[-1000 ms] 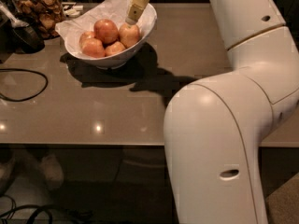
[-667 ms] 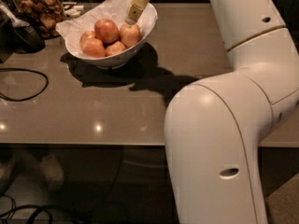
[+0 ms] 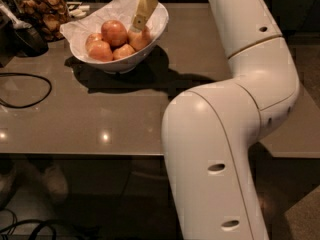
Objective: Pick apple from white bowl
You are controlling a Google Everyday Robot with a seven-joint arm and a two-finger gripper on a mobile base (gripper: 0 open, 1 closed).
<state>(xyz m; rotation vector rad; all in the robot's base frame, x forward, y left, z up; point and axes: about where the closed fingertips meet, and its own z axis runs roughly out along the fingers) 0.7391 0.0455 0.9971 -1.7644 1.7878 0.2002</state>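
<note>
The cream-yellow gripper (image 3: 137,25) hangs in the glossy white bowl (image 3: 125,64) at a red-orange, yellow-blushed apple (image 3: 142,39), beside a deeper red apple (image 3: 114,32), white paper (image 3: 117,6), the grey-brown table (image 3: 115,119), a black cable (image 3: 30,79) and the white arm (image 3: 225,134).

Hand (image 3: 137,25): over the right side of the white bowl (image 3: 122,64), upper part cut off by top edge.
Apple (image 3: 142,39): partly hidden behind the hand.
Jar (image 3: 42,11): top cut off.
Arm (image 3: 215,149): base cut off below.
</note>
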